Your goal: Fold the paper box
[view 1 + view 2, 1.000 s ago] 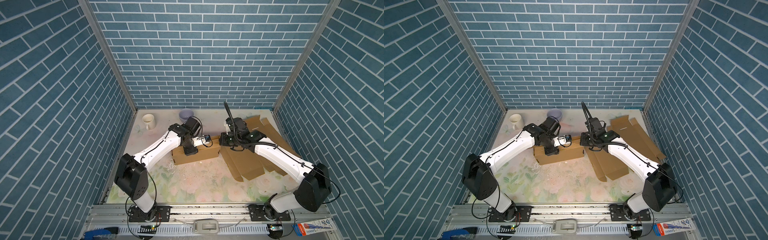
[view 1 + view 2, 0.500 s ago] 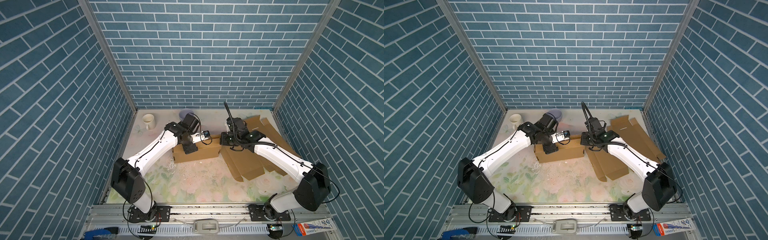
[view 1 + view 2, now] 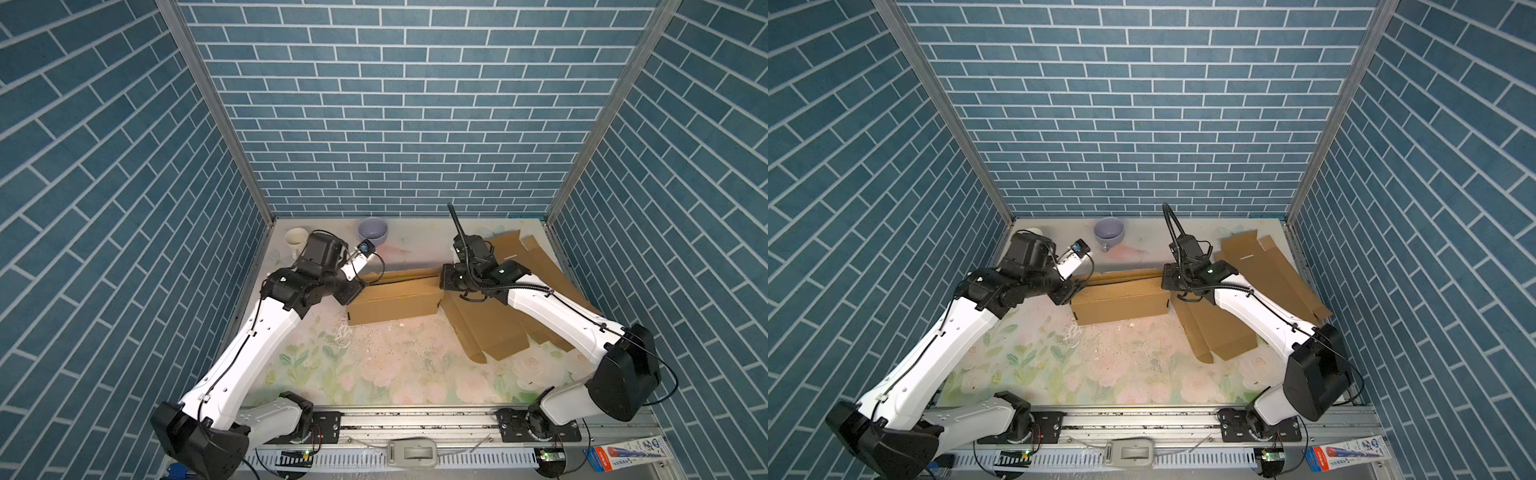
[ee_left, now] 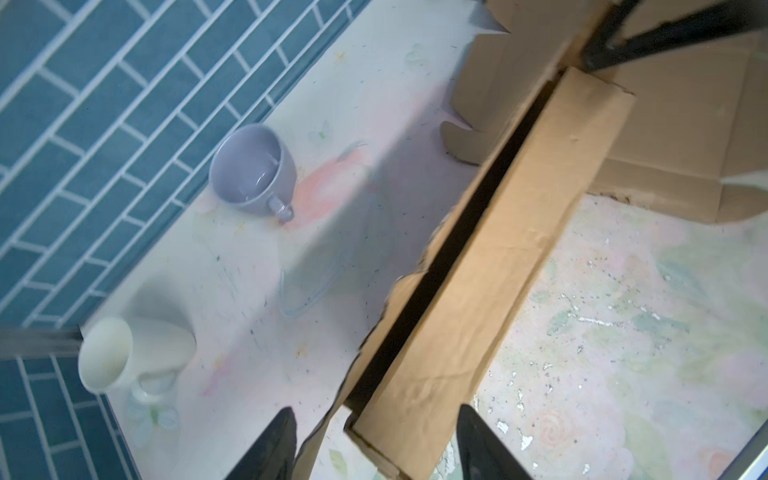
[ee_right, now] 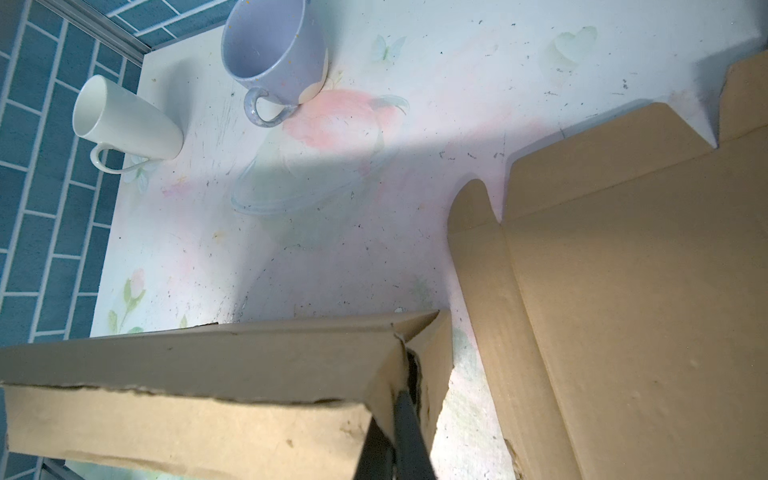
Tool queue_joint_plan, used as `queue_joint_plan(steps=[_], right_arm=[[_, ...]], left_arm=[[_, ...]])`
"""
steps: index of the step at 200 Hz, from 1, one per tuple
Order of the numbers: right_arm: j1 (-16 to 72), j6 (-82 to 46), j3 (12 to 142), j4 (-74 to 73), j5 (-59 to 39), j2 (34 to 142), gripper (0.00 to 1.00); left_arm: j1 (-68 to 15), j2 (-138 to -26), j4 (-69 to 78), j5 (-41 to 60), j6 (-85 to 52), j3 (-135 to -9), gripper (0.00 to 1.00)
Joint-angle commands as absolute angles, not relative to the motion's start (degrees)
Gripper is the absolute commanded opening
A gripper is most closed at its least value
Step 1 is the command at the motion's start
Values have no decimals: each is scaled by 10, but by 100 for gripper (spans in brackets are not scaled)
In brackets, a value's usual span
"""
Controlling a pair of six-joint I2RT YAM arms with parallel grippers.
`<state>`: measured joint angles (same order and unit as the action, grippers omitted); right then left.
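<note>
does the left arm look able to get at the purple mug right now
Probably yes: the left gripper stands open astride the end of the paper box, holding nothing, and only bare table lies between it and the purple mug. It should lift clear of the box's back flap.

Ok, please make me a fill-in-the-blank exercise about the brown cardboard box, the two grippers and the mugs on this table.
The right gripper is ___ on one end of the brown cardboard box.
The left gripper has its jaws ___, astride the box's other end.
The rounded lilac mug and the tall white mug both stand ___.
Under the ___ arm lie flat brown cardboard sheets.
Missing words: shut; open; upright; right.
</note>
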<state>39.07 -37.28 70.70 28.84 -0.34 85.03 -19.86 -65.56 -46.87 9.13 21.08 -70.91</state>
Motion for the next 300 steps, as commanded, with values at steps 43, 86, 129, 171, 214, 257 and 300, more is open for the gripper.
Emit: queue_joint_plan(steps=[43, 86, 129, 171, 214, 257, 300], right_arm=[[392, -381, 703, 350, 11, 882, 0], [393, -381, 702, 349, 8, 881, 0], [394, -381, 700, 349, 7, 877, 0], [396, -379, 700, 351, 8, 875, 0], [397, -379, 700, 352, 9, 872, 0], [399, -379, 697, 354, 9, 869, 0], [399, -378, 697, 354, 12, 867, 0]], left_arm=[[-95, -644, -491, 188, 115, -668, 58], [-91, -683, -477, 183, 124, -676, 54], [-91, -708, -462, 167, 143, -694, 55], [-91, -717, -449, 128, 161, -720, 65], [-91, -751, -453, 146, 184, -746, 67], [-85, -787, -465, 181, 200, -774, 64], [-79, -812, -490, 194, 203, -785, 46]])
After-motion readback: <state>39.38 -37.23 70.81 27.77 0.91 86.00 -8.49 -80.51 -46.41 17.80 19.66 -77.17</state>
